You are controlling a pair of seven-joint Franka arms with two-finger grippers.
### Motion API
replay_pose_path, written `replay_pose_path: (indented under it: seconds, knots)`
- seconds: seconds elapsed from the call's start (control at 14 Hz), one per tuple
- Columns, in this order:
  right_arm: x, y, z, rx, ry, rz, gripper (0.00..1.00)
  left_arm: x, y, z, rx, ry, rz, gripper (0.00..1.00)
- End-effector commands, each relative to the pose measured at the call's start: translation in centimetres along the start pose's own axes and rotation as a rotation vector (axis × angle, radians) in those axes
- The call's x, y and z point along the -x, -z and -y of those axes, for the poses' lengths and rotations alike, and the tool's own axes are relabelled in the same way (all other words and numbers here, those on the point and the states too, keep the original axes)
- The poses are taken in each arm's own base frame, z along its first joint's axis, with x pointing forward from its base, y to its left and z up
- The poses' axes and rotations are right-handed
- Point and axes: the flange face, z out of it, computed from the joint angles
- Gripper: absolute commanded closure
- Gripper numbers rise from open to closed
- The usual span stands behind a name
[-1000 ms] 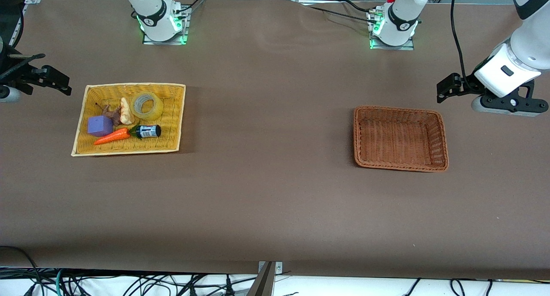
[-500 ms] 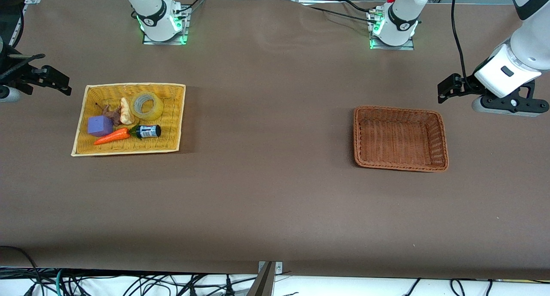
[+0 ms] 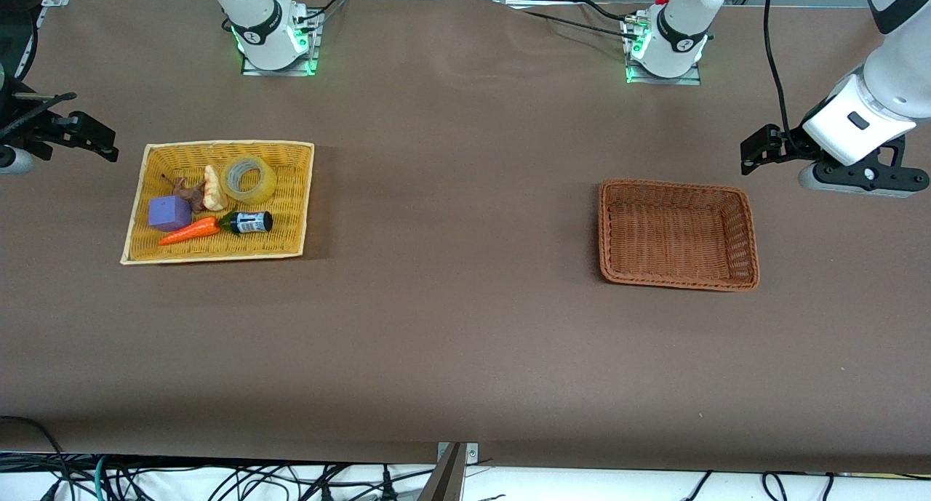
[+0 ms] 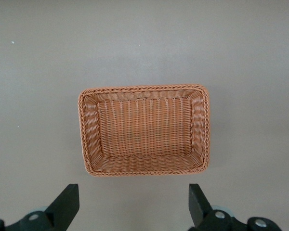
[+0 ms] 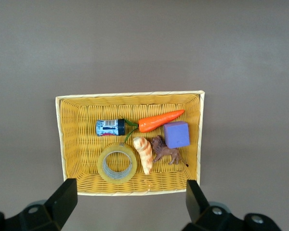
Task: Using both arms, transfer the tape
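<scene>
You see the tape (image 3: 249,179) lying in the yellow basket (image 3: 301,195), while the left gripper (image 4: 132,211) and right gripper (image 5: 130,209) both hang wide open, holding nothing.

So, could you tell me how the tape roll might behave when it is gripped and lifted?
The tape lies flat in the yellow basket, so it probably won't roll. Its smooth, glossy side may be slippery. Its wide hole suggests it is light.
</scene>
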Motion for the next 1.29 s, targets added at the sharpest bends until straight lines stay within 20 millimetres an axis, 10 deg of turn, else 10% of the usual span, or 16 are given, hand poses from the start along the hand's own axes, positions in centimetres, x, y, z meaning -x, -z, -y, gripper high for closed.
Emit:
replay_pose_path:
  seconds: [0.0, 1.21]
  knots:
    - [-0.2, 0.3, -0.2, 0.011, -0.009, 0.005, 0.0, -0.2, 0.5, -0.2, -0.025, -0.016, 0.004, 0.0]
    - [-0.8, -0.9, 0.7, -0.009, -0.013, 0.019, 0.0, -0.2, 0.6, -0.5, -0.025, -0.013, 0.003, 0.0]
